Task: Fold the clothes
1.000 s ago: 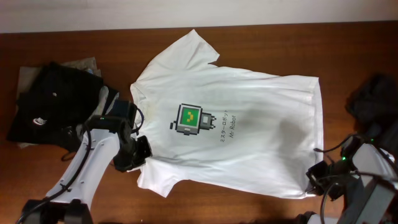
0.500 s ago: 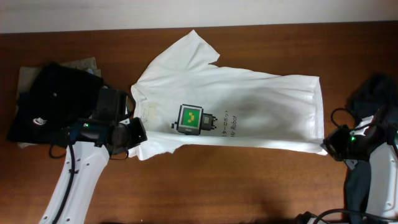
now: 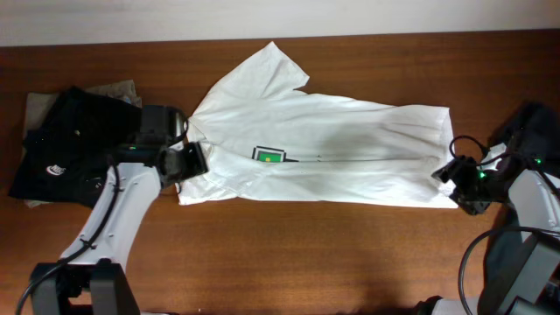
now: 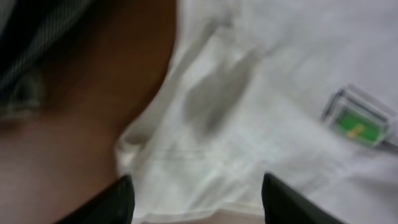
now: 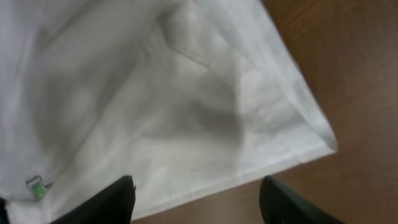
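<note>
The white T-shirt [image 3: 350,144] lay mid-worktop [image 3: 306,254], its near half folded over so only the top of the green print [image 3: 269,157] showed. The left gripper [image 3: 188,163] sat at the shirt's near-left corner and the right gripper [image 3: 455,179] at its near-right corner. Both jaws were spread above the cloth. 1 dark clothes pile [image 3: 70,149] lay left of the shirt.

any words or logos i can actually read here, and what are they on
None can be read.
white t-shirt: only the top of its green pixel graphic shows above the fold, with no legible lettering.
black garment: small white mark, too small to read.
</note>
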You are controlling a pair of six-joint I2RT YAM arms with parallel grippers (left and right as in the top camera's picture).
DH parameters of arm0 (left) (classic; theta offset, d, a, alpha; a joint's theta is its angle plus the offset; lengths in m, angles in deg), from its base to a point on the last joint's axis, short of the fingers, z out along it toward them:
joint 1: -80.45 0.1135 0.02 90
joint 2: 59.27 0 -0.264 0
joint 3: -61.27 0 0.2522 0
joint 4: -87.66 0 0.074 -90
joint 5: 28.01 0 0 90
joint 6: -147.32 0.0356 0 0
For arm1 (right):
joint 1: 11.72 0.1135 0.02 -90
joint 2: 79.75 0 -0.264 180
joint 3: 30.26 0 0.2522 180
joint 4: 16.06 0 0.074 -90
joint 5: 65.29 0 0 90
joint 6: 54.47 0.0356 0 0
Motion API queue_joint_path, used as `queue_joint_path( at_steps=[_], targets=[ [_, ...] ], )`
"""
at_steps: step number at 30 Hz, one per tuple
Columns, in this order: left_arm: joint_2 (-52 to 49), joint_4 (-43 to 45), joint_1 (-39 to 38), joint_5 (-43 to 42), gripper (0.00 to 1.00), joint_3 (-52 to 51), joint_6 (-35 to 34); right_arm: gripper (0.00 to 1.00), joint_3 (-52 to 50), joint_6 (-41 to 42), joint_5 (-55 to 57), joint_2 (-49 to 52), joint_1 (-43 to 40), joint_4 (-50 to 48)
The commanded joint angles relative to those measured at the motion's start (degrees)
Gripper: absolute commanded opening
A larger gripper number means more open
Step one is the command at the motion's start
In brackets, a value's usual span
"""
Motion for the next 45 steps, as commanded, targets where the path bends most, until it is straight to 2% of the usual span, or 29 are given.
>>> queue_joint_path(
  at_steps=[1,4,5,7,9,10,11,12,15,18,19,20,21,22,23,25,28,29,30,33,35,41,45],
  targets=[
    [0.0,-6.2,1.6,0.4,0.65,-0.2,0.9,0.72,0.3,-2.5,8.7,-0.3,-0.5,7.3],
    [-3.6,-4.7,1.6,3.3,0.64,-2.6,0.9,0.71,-2.0,-1.5,11.5,1.6,-0.5,6.3],
    [-6.7,-2.3,1.6,3.3,0.58,-3.3,0.9,0.71,-3.6,-0.5,10.9,3.5,-0.5,3.3],
    [-11.8,-1.9,1.6,3.7,0.36,-3.3,0.9,0.66,-4.7,-0.6,6.9,6.3,-0.5,-0.9],
    [-14.7,-0.9,2.1,3.8,0.02,-3.3,0.9,0.62,-5.5,-0.8,4.2,9.2,-0.5,-3.7],
    [-14.5,-0.2,3.0,3.8,0.00,-2.8,0.9,0.48,-5.7,-1.4,3.0,10.5,-0.5,-5.5],
    [-14.4,-0.7,4.3,3.8,0.00,-1.8,0.9,0.19,-5.2,-3.8,3.1,10.4,-0.6,-6.6],
    [-14.4,-2.4,6.0,3.8,0.00,0.0,0.9,0.04,-3.7,-3.8,4.4,10.4,-0.6,-4.2],
    [-14.4,-9.0,10.6,3.7,0.00,7.7,2.4,0.04,3.3,-3.4,13.5,10.0,-0.5,10.6],
    [-14.4,-15.4,11.7,3.8,0.00,12.2,4.0,0.04,4.4,-3.4,15.8,8.7,-0.5,16.9],
    [-14.4,-16.7,11.7,3.8,0.00,12.3,4.0,0.16,4.3,-3.8,15.9,8.7,-0.5,18.2],
    [-14.4,-17.9,11.7,3.8,0.00,12.3,4.0,0.42,4.3,-3.8,17.0,8.7,-0.5,19.1],
    [-14.4,-19.0,11.7,3.8,0.11,12.3,4.0,0.49,4.4,-3.8,17.7,8.7,-0.5,19.3],
    [-14.4,-20.0,11.7,3.8,0.34,12.3,4.0,0.51,4.9,-3.8,17.7,8.7,-0.5,19.3],
    [-14.4,-20.3,11.7,3.7,0.41,12.5,4.0,0.53,6.9,-3.9,17.0,8.7,-0.5,19.5],
    [-14.4,-24.1,11.7,1.9,0.42,16.5,5.1,0.53,12.4,-8.6,10.3,8.7,-0.5,20.3],
    [-14.4,-29.2,10.7,-5.7,0.45,28.3,9.8,0.53,19.3,-12.1,4.2,8.7,-0.5,21.2],
    [-14.4,-27.7,8.9,-10.1,0.49,34.5,14.7,0.55,22.2,-14.6,0.3,8.7,-0.5,20.5],
    [-14.4,-22.9,6.3,-13.3,0.59,39.0,21.6,0.61,23.7,-14.8,-1.6,8.7,-0.5,19.2],
    [-16.4,-5.2,0.0,-13.4,0.69,40.6,26.0,0.62,23.9,-14.3,-4.4,8.8,-0.5,15.3],
    [-22.3,5.6,-4.6,-13.1,0.69,40.6,27.8,0.62,23.9,-14.1,-4.4,8.8,-0.5,14.8],
    [-39.6,29.4,-9.5,-13.0,0.64,40.7,27.8,0.62,23.8,-14.1,-4.4,8.8,-0.5,14.8],
    [-45.9,33.8,-11.9,-12.8,0.65,40.7,27.8,0.62,23.8,-14.1,-4.4,8.8,-0.5,14.8]
  ],
)
